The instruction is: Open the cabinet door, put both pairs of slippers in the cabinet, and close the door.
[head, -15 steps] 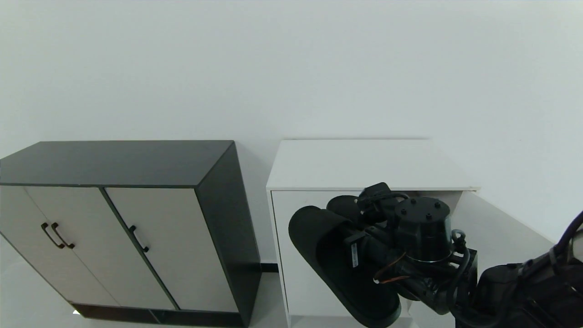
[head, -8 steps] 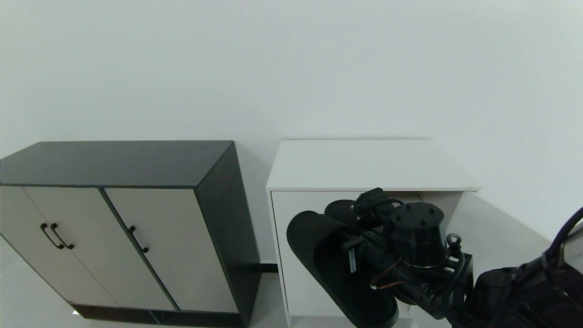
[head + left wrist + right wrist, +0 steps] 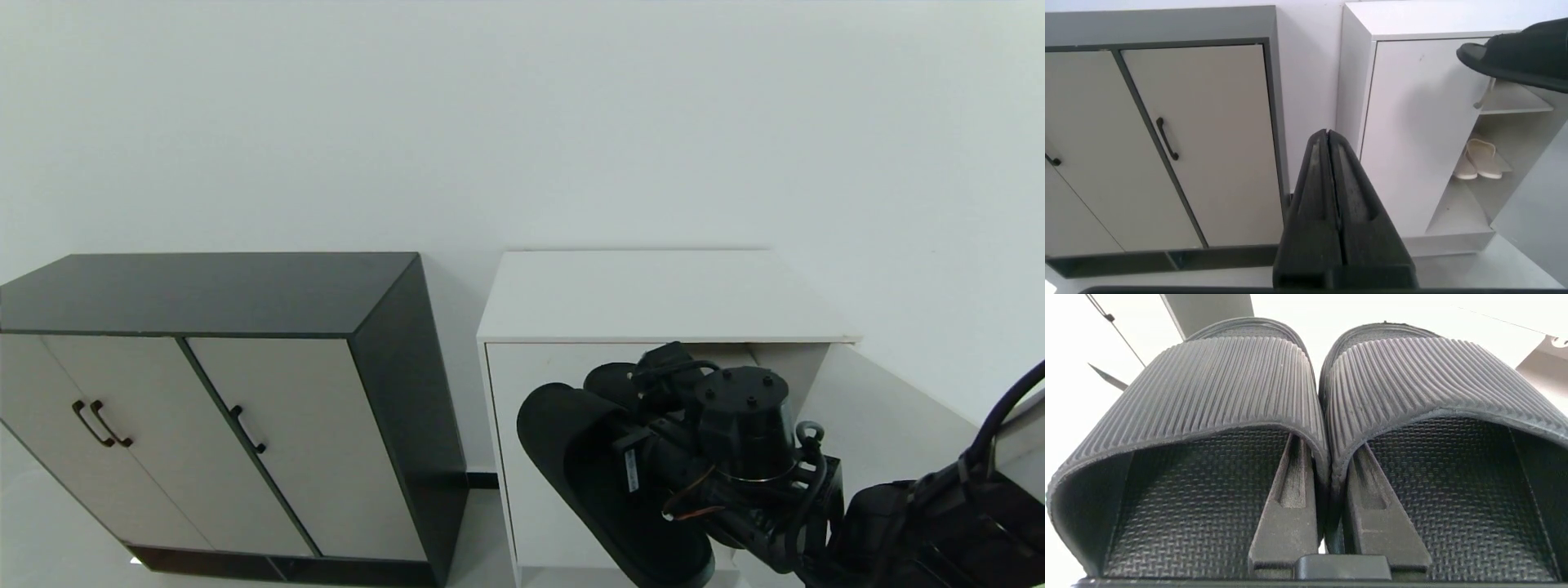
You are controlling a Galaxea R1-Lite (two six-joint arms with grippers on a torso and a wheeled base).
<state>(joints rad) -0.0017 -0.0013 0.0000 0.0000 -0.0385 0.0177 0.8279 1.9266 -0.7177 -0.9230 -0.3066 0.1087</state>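
Observation:
A pair of black slippers (image 3: 588, 474) hangs in front of the white cabinet (image 3: 653, 294), level with its upper part. My right gripper (image 3: 633, 429) is shut on them. In the right wrist view one finger sits inside each black slipper (image 3: 1225, 400), pinching the two inner strap walls together at the right gripper (image 3: 1327, 514). The cabinet's right door (image 3: 890, 408) stands swung open. Seen from the left wrist, a cream pair of slippers (image 3: 1478, 159) lies on a lower shelf inside. My left gripper (image 3: 1327, 143) is shut on nothing, low, facing both cabinets.
A black cabinet (image 3: 204, 294) with pale shut doors and dark handles stands left of the white one, a narrow gap between them. The white cabinet's left door (image 3: 1413, 139) is shut. A plain wall runs behind.
My right arm, with the black slippers in its grip, has sunk slightly and drifted a little left. The cabinets have not moved.

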